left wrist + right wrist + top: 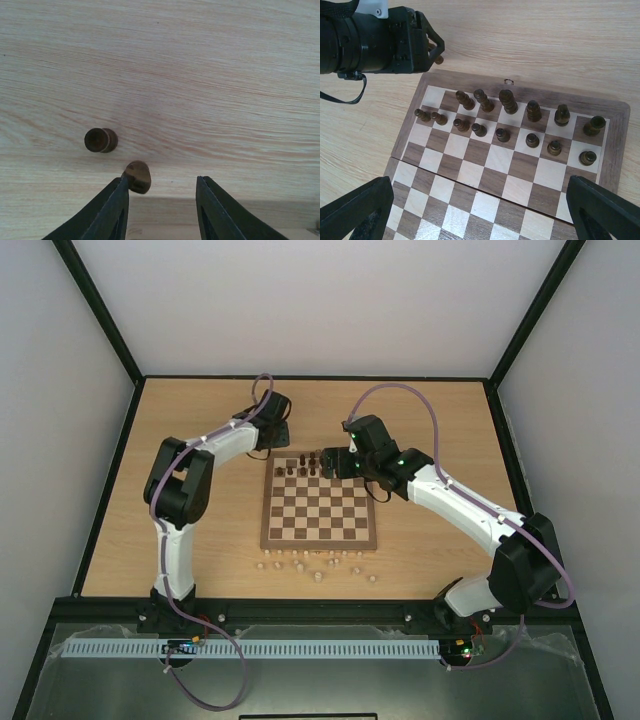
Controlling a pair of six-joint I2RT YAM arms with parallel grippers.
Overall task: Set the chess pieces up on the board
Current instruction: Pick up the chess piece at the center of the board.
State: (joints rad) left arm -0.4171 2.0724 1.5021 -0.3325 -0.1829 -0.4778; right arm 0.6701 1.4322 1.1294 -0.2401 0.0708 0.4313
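Left fingers (112,210), bases cut off, are parted; 1 chess piece (137,176) is seen at 1 fingertip, ungrasped. Right fingers (360,210) are spread wide.

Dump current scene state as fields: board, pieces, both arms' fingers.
scene: board on table
dark pieces: standing in the board's two far rows
loose dark pieces: two on bare table, off the board
pale pieces: scattered on the table off the board's near edge
left fingers: apart, low over the table; one loose piece at one finger's inner tip, not clamped
right fingers: wide apart above the board, holding nothing
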